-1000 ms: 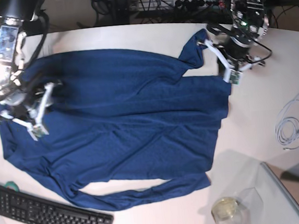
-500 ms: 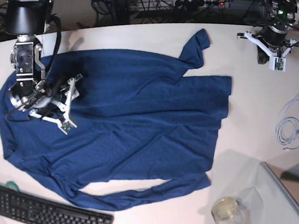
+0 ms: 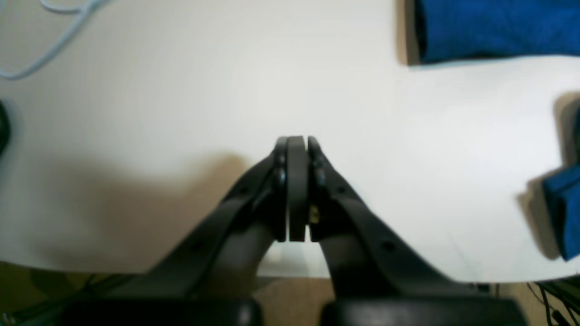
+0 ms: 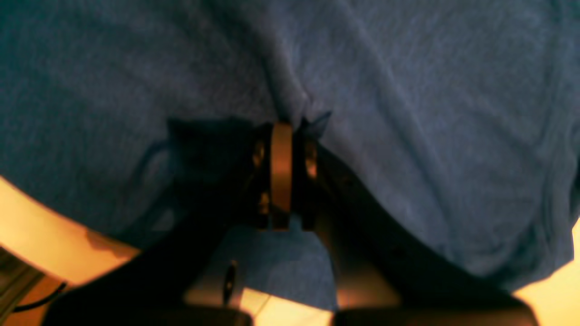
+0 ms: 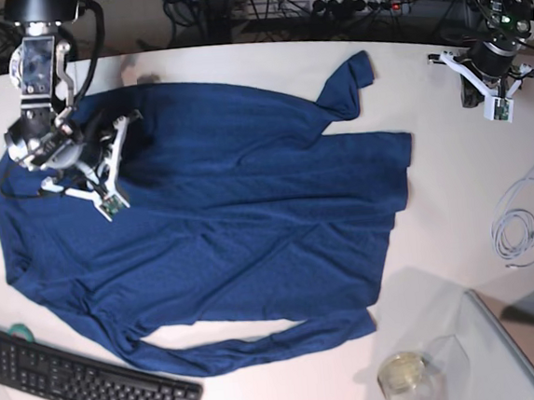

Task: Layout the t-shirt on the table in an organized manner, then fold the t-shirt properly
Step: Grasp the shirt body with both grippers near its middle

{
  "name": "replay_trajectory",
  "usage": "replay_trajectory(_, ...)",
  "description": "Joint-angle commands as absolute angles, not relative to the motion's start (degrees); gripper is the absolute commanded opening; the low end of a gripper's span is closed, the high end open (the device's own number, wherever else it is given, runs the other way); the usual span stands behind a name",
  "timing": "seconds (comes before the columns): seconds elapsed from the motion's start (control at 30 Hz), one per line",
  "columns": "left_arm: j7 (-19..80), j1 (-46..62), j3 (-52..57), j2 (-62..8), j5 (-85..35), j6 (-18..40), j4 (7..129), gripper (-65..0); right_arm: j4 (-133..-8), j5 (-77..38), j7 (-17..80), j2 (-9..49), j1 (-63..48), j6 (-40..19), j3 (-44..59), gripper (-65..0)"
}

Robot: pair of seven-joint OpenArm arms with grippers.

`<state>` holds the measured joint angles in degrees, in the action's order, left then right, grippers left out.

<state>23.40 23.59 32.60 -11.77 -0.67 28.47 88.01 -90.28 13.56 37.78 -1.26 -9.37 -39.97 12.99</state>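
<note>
**Right hand pinches the shirt; left hand closed over bare worktop**

The t-shirt (image 5: pixel 222 223) lies spread across the white worktop (image 5: pixel 455 212), filling most of the middle and the 9 o'clock side of the base view. One long sleeve runs along its 6 o'clock edge, just above the black keyboard (image 5: pixel 82 380); a folded flap of cloth pokes up toward 1 o'clock.

The right hand (image 4: pixel 282 124) sits on the shirt at about 10 o'clock in the base view. Its jaws are pressed together with a small ridge of navy cloth gathered at their tips, so it grips the t-shirt.

The left hand (image 3: pixel 297 140) hangs over bare worktop at 2 o'clock, well apart from the shirt, jaws fully closed on nothing.

A coiled pale cable (image 5: pixel 517 225) lies at 3 o'clock.
</note>
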Motion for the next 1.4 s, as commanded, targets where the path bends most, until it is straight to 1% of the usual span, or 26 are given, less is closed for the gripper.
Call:
replay_trajectory(0.0,22.29,22.9,32.84,-12.62,-1.19,28.09,88.22,-65.0,-92.7,13.05,37.49,-1.19,-9.98,-40.0,12.97,-64.5)
replay_trajectory(0.1,22.29,22.02,32.84,-12.53,-1.19,28.09,86.99,-65.0,-95.34,11.82,39.16,-1.63,-12.35,-40.0,12.88,-64.4)
replay_trajectory(0.23,22.29,21.14,32.75,-11.38,-1.19,28.09,86.55,-65.0,-95.08,9.1,39.34,-1.8,-12.53,-40.0,12.79,-64.2)
replay_trajectory(0.3,22.29,20.44,30.99,-10.86,-0.75,28.09,86.55,-65.0,-94.2,9.1,39.34,-2.15,-12.35,-40.0,12.79,-63.9)
replay_trajectory(0.33,22.29,20.35,29.67,-10.86,-0.84,28.09,86.55,-65.0,-93.93,9.1,39.34,-2.24,-11.91,-40.0,12.79,-62.7)
replay_trajectory(0.37,22.29,20.18,28.44,-10.77,-1.19,28.09,86.55,-65.0,-93.93,9.1,39.34,-2.24,-11.65,-40.0,12.79,-60.0)
replay_trajectory(0.4,22.29,20.09,27.21,-10.68,-1.19,28.09,86.55,-65.0,-94.11,9.1,39.34,-2.24,-11.56,-40.0,12.79,-56.0)
replay_trajectory(0.53,22.2,17.89,23.6,-9.8,-1.19,27.82,86.81,-65.0,-95.34,9.1,39.34,-2.33,-11.56,-40.0,12.79,-36.5)
replay_trajectory(0.6,22.29,16.04,23.6,-8.92,-1.19,27.74,86.46,-65.0,-95.16,9.1,39.34,-2.33,-11.21,-40.0,12.35,-30.5)
replay_trajectory(0.63,22.46,14.9,23.6,-8.4,-1.19,27.74,86.02,-65.0,-94.73,9.19,39.25,-2.24,-10.59,-40.0,11.47,-28.8)
replay_trajectory(0.8,22.46,9.54,23.08,-8.13,-0.66,27.74,81.54,-65.0,-88.31,9.27,39.25,-2.15,-5.49,-40.0,9.71,-28.8)
replay_trajectory(0.9,22.46,6.46,23.08,-8.13,-0.66,27.74,76.53,-65.0,-82.59,11.74,38.99,-1.89,-2.86,-40.0,9.98,-29.1)
replay_trajectory(0.93,22.29,5.67,23.08,-8.22,-0.66,27.74,74.42,-65.0,-81.27,13.05,38.81,-1.89,-2.51,-40.0,9.98,-30.8)
replay_trajectory(0.97,22.2,5.05,23.08,-8.22,-0.66,27.74,72.84,-65.0,-80.75,13.67,38.81,-1.89,-2.33,-40.0,10.07,-34.4)
replay_trajectory(1.0,22.2,4.53,23.08,-8.31,-0.57,27.74,71.25,-65.0,-80.48,13.67,38.81,-1.89,-2.33,-40.0,10.07,-40.5)
replay_trajectory(1.07,22.11,4.0,23.08,-8.31,-0.57,27.74,69.23,-65.0,-80.92,13.67,38.81,-1.89,-2.59,-40.0,9.98,-56.0)
replay_trajectory(1.1,22.11,3.91,23.08,-8.31,-0.57,27.74,68.53,-65.0,-81.27,13.67,38.81,-1.89,-2.68,-40.0,9.98,-62.4)
replay_trajectory(1.13,22.11,3.47,23.08,-8.31,-0.57,27.74,67.91,-65.0,-82.07,13.67,39.16,-1.89,-2.86,-40.0,9.98,-65.0)
replay_trajectory(1.17,22.11,3.38,23.08,-8.31,-0.57,27.74,67.3,-65.0,-83.03,13.67,39.25,-1.98,-3.56,-40.0,9.98,-65.0)
replay_trajectory(1.2,22.11,3.38,23.08,-8.31,-0.57,27.74,66.86,-65.0,-84.35,13.67,39.25,-2.15,-4.35,-40.0,9.63,-63.5)
replay_trajectory(1.37,22.11,3.38,23.08,-8.31,-0.57,27.74,66.86,-65.0,-92.09,13.58,40.04,-2.51,-8.84,-40.0,9.54,-65.0)
